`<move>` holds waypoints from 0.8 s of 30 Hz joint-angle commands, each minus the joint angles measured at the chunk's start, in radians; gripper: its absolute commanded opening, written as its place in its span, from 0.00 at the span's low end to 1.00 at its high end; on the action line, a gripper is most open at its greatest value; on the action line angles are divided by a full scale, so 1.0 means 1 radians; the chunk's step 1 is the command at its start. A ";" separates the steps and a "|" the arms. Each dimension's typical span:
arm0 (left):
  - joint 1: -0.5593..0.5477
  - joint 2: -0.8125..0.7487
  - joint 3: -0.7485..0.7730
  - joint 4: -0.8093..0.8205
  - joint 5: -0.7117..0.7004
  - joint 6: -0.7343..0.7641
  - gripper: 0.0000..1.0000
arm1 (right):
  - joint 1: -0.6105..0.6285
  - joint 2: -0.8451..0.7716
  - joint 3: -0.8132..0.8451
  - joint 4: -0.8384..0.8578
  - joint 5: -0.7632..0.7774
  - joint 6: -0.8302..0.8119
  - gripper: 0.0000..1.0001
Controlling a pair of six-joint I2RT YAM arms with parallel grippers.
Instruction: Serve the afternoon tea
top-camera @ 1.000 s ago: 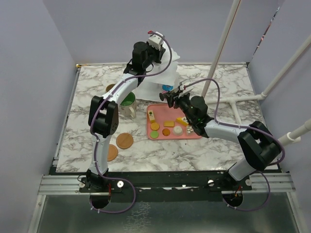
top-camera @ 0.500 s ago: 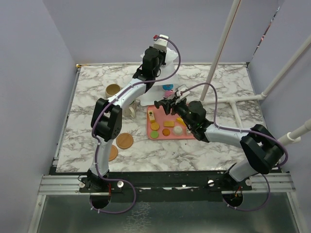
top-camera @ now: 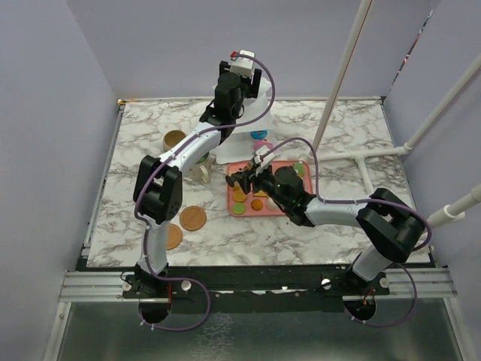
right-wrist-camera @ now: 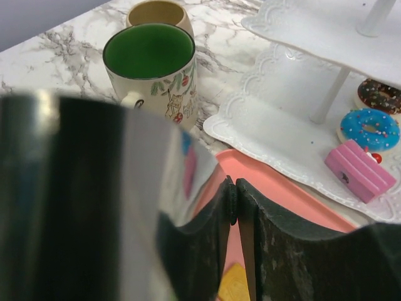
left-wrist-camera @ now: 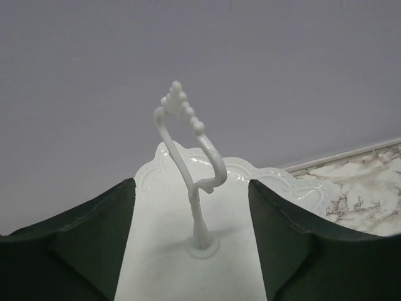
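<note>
Tabletop (top-camera: 338, 226): marble, carrying everything below.
Stand (right-wrist-camera: 276, 135): white, tiered, with scalloped plates; stood near the middle of the far edge.
Stand handle (left-wrist-camera: 199, 219): a thin white loop with beaded top, upright on the top plate.
Left gripper (left-wrist-camera: 191, 185): released, hanging over the top plate with one jaw on each side of the handle and neither jaw touching it.
Tray (right-wrist-camera: 288, 197): pink, in the middle of the tabletop, its far edge just beside the stand's lowest plate.
Right gripper (top-camera: 242, 181): over the tray's left end, clenched on black tongs (right-wrist-camera: 207, 251) whose two tips met above the tray.
Green-inside mug (right-wrist-camera: 149, 53): upright, just left of the stand's lowest plate.
Beige mug (right-wrist-camera: 156, 12): upright, touching or almost touching the green-inside mug on its far side.
Coasters (top-camera: 193, 219): two round wooden discs toward the near-left corner, the second (top-camera: 173, 236) partly behind the left arm.
Pastries on the lowest plate: blue donut (right-wrist-camera: 369, 128), chocolate donut (right-wrist-camera: 379, 97) and pink cake slice (right-wrist-camera: 358, 170), close together.
Pastries on the tray: a green round (top-camera: 239, 208) and an orange round (top-camera: 257, 204) near its near edge.
</note>
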 commanded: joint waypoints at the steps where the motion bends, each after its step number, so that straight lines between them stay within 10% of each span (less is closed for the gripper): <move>1: 0.007 -0.090 -0.033 -0.026 0.010 0.025 0.79 | 0.016 0.033 0.011 0.003 0.012 0.006 0.59; 6: 0.019 -0.148 -0.066 -0.080 0.053 0.025 0.93 | 0.025 0.059 0.006 0.006 0.033 0.005 0.57; 24: 0.111 -0.283 -0.143 -0.140 0.119 0.003 0.93 | 0.007 0.085 0.105 0.025 0.126 -0.072 0.23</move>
